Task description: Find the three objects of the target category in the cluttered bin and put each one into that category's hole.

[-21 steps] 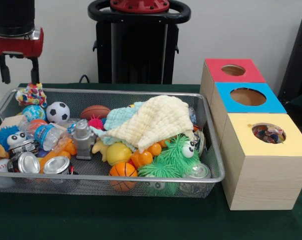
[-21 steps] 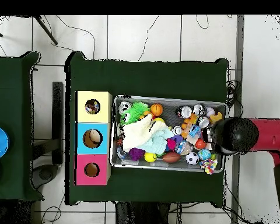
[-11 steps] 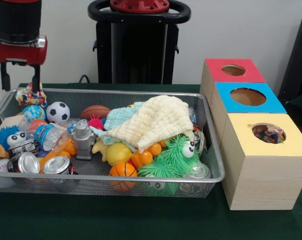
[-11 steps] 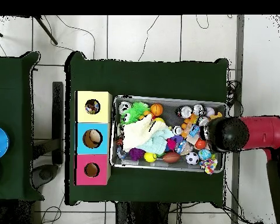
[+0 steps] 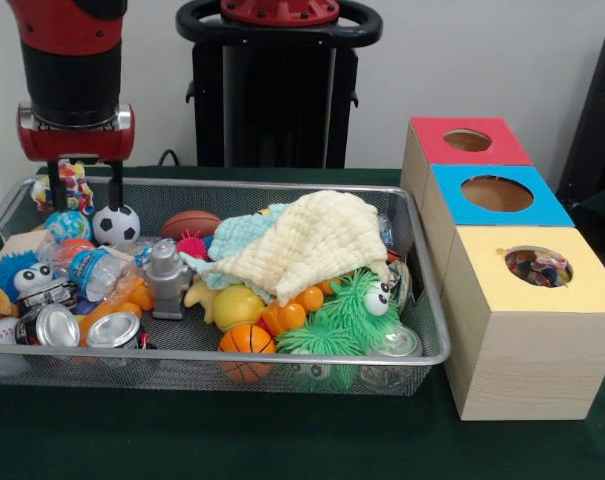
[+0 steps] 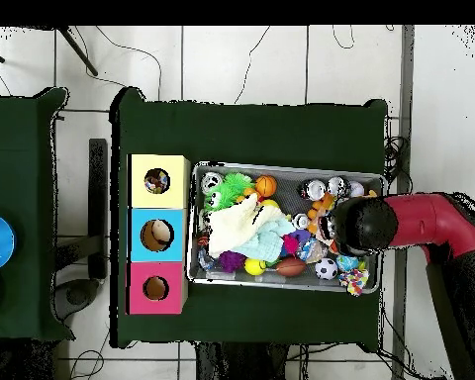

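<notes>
The gripper (image 5: 83, 185) hangs with its fingers (image 5: 113, 192) spread apart and holding nothing over the far end of the bin (image 5: 282, 355), just above the clear plastic bottle, so it should drop straight down to grab one toy.

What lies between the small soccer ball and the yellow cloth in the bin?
In the front view, a brown football lies between the soccer ball and the yellow cloth, with a pink spiky ball just below it.
</notes>
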Controlling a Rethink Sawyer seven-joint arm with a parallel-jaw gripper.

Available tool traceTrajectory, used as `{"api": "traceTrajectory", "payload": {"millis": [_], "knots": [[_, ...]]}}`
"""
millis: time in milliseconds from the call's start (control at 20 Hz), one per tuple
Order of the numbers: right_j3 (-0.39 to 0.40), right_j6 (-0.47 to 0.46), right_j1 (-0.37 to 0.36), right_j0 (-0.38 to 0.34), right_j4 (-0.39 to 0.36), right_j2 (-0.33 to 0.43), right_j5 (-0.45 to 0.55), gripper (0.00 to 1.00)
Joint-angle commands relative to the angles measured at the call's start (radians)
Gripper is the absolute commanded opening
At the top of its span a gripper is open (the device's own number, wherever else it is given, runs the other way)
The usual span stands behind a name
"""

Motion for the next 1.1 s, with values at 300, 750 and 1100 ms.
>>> {"api": "traceTrajectory", "payload": {"millis": [300,750,1100], "knots": [[0.051,-0.264,-0.032,-0.017,-0.056,-0.041,0.021,1.00],[0.094,-0.261,-0.082,-0.024,-0.052,-0.070,0.045,1.00],[0.102,-0.228,-0.040,-0.006,-0.051,-0.112,0.074,1.00]]}}
